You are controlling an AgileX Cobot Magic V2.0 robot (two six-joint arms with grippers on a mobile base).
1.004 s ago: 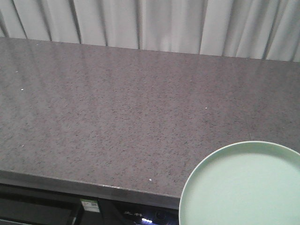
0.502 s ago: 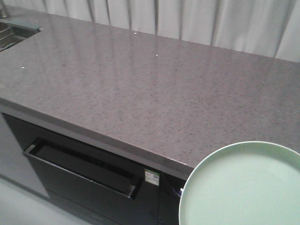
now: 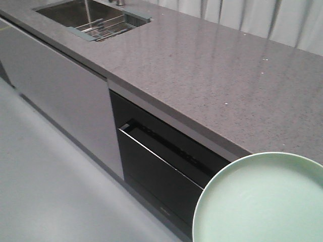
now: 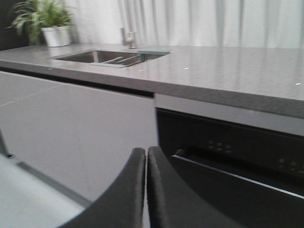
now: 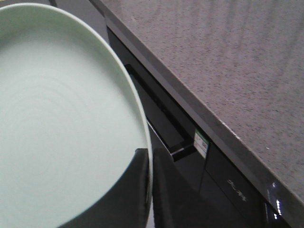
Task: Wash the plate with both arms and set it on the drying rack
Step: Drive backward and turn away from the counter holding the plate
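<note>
Clamping right tool [image 5: 149, 157] on mint-green plate [image 3: 262, 201] rim, carrying it face-up off the counter [image 3: 212, 70] edge, well apart from the sink [image 3: 63, 12], likely in transit to wash. Holding left tool [image 4: 146, 152] closed, empty, presumably free for scrubbing.

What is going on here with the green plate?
The right gripper is shut on the rim of the plate and holds it in the air in front of the countertop. The left gripper is shut and holds nothing. The sink with the drying rack is farther along the countertop; the plate has not yet reached it.
</note>
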